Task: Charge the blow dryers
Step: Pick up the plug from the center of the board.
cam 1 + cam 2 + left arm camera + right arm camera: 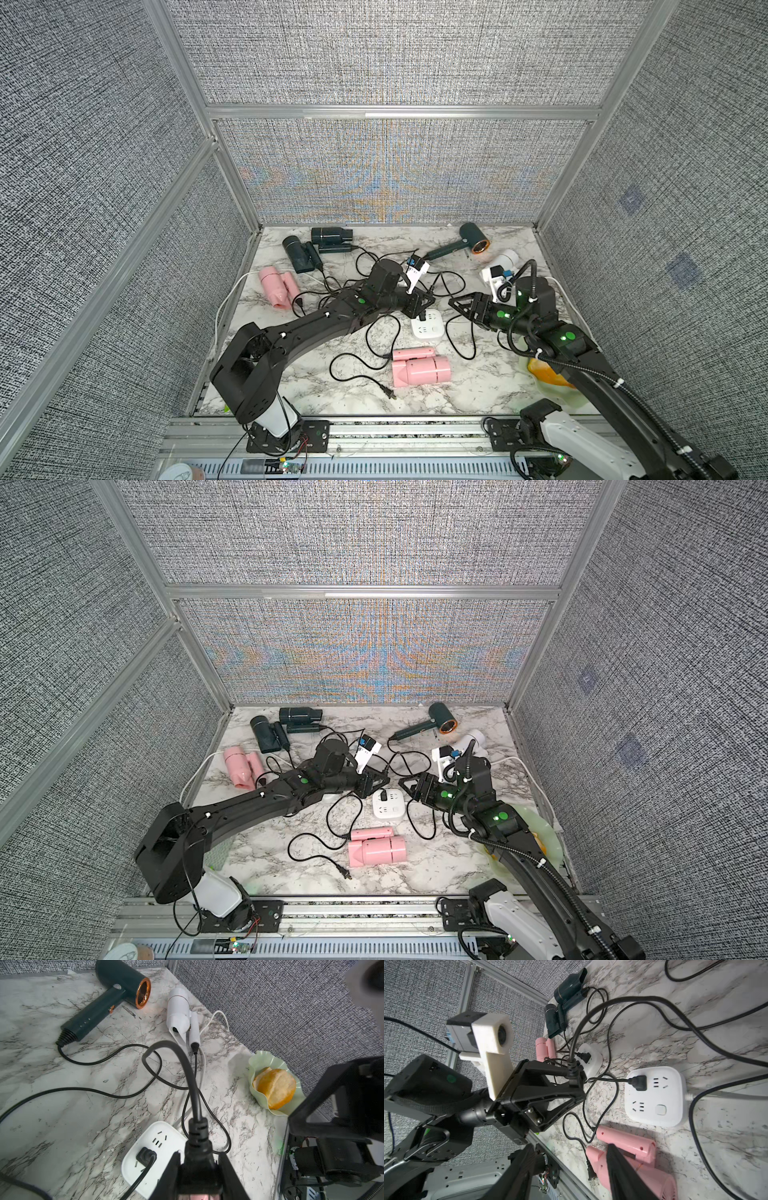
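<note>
My left gripper [424, 305] is shut on a black plug [198, 1147] and holds it just over the white socket block [428, 330], where another plug [145, 1154] sits in a socket. Just right of the block, my right gripper [455, 305] is open, with nothing between its fingers [616, 1157]. The blow dryers lie around the table. Two dark ones [330, 236] are at the back left. The copper-ringed one [473, 239] and a white one [505, 259] are at the back right. One pink dryer [276, 286] lies at the left, another [419, 368] near the front.
Black cords loop across the marble table [478, 386], and a loose plug [388, 392] lies near the front. A second socket block [591, 1059] sits under my left arm. A green dish [255, 1059] with a peeled orange [274, 1088] stands by the right wall.
</note>
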Tool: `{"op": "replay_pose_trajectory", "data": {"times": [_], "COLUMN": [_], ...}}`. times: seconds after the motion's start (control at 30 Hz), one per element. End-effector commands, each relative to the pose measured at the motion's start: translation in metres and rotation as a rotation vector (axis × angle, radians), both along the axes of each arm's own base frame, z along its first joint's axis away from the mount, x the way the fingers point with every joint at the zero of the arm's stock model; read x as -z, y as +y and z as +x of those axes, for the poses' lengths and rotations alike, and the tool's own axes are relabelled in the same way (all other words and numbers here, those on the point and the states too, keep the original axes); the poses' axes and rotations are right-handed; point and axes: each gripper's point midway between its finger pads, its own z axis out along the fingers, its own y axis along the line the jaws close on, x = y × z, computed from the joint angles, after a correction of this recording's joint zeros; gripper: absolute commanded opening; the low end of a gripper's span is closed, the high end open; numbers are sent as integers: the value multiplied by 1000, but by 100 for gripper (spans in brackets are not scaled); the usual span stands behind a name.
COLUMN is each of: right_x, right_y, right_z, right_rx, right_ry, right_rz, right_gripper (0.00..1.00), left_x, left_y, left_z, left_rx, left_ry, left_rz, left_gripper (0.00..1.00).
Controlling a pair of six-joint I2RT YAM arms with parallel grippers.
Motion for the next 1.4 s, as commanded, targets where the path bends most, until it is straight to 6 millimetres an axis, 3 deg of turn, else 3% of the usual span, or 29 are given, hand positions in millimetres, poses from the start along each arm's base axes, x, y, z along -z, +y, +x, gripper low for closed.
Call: {"op": "replay_pose_trajectory", "data": {"times": [0.0, 0.23, 0.67, 0.83, 1.0, 1.37], "right_x": [-2, 8, -10, -10, 0, 11], "right_y": [5, 6, -6, -7, 11, 17], "right_z": [0, 4, 3, 2, 2, 9], "right_rx": [-6, 12, 123, 125, 44, 41], "right_ry": [52, 98, 70, 74, 121, 133], "right_rz": [42, 59, 88, 83, 98, 84], "right_gripper": [54, 46, 42, 41, 39, 37], "left_x": [2, -3, -14, -6, -3, 8], "left_y": [2, 4, 11, 11, 11, 10], "left_z": [7, 7, -10, -8, -8, -16], "left_rx": [-46, -61, 21, -6, -29, -47], "left_ry": [-31, -111, -195, -203, -199, -228], "left_rz": [35, 59, 28, 46, 48, 101], "left_gripper": [24, 23, 22, 23, 22, 23]}}
